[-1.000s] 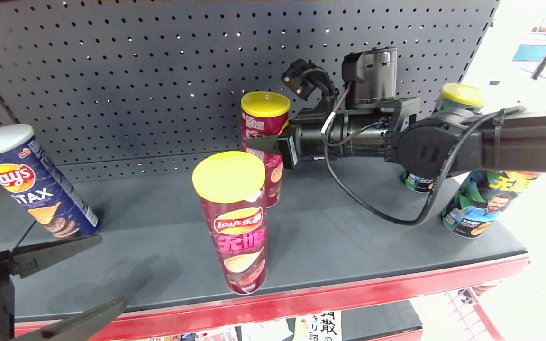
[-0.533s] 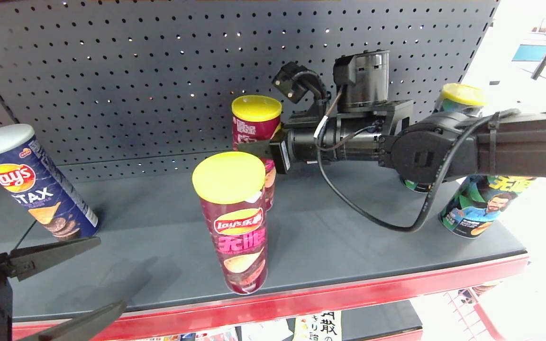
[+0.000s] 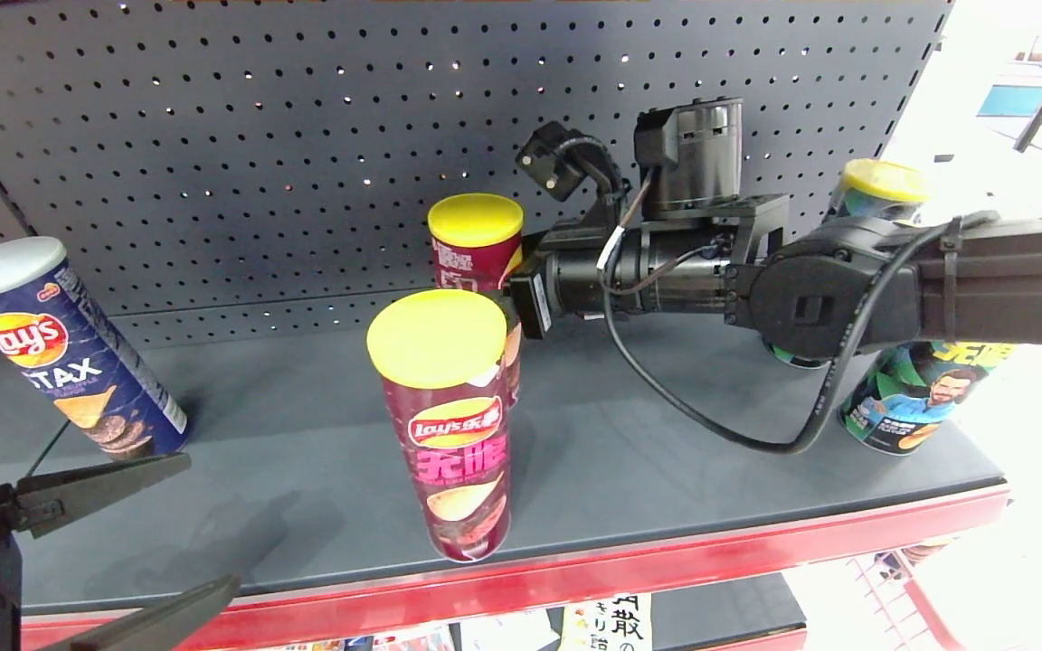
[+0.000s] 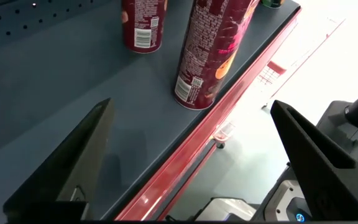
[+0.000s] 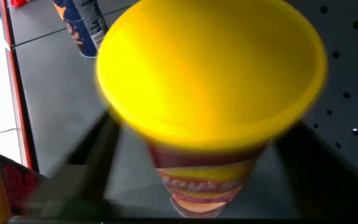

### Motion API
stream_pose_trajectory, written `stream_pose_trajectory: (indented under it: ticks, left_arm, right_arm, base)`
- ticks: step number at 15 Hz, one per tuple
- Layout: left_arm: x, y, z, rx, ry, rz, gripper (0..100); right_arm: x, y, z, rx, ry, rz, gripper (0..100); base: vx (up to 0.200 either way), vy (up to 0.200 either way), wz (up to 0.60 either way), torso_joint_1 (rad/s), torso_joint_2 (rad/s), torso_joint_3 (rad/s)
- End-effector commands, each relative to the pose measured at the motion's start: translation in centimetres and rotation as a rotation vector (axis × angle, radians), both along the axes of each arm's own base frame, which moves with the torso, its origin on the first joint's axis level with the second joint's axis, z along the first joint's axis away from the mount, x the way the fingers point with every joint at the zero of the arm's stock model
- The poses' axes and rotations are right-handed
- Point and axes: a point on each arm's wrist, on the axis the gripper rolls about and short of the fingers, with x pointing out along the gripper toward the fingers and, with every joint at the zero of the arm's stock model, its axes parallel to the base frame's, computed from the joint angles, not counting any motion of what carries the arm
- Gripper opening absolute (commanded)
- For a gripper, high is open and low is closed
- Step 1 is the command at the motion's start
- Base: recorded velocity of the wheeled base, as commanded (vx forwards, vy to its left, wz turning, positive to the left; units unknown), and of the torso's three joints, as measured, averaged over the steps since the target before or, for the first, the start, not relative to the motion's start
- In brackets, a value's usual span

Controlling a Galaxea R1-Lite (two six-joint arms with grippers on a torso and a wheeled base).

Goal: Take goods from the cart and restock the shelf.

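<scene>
Right end effector (image 3: 512, 291) releases the rear yellow-lidded can (image 3: 474, 237) behind the front can (image 3: 449, 425); left end effector (image 3: 213, 523) gapes wide.

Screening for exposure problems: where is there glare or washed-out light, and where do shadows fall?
Head view: room past the shelf on the right is washed out; light glints through pegboard holes; the left gripper casts a shadow on it. Left wrist view: floor beyond the shelf is overbright. Right wrist view: the maroon can shows no glare.
</scene>
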Motion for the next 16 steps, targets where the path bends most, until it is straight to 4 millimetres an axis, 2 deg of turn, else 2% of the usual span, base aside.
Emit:
stream_pose_trajectory:
  ticks: [1,5,9,13,16]
  left_arm:
    - [0.0,0.0,0.0,0.001,0.001,0.0,100]
    - [0.4,-0.1,-0.2,0.006,0.018,0.001,100]
    - [1.1,-0.2,-0.7,0.027,0.055,0.031,100]
    - [2.2,-0.5,-1.7,0.086,0.082,0.022,100]
    - [3.7,-0.9,-3.2,0.189,0.106,-0.016,100]
  right_arm:
    - [-1.2,-0.8,0.4,-0.005,0.007,0.003,100]
    - [-4.1,-4.3,0.5,-0.039,0.038,-0.039,100]
    - [-6.6,-8.2,-0.3,-0.088,0.07,-0.143,100]
    - [-12.0,-12.0,-1.2,-0.118,0.082,-0.163,100]
    - [-16.1,-15.1,-1.5,-0.099,0.06,-0.158,100]
  base:
    - [0.0,0.0,0.0,0.0,0.0,0.0]
    - [0.0,0.0,0.0,0.0,0.0,0.0]
    - [0.0,0.0,0.0,0.0,0.0,0.0]
    - [0.0,0.0,0.0,0.0,0.0,0.0]
    - [0.0,0.0,0.0,0.0,0.0,0.0]
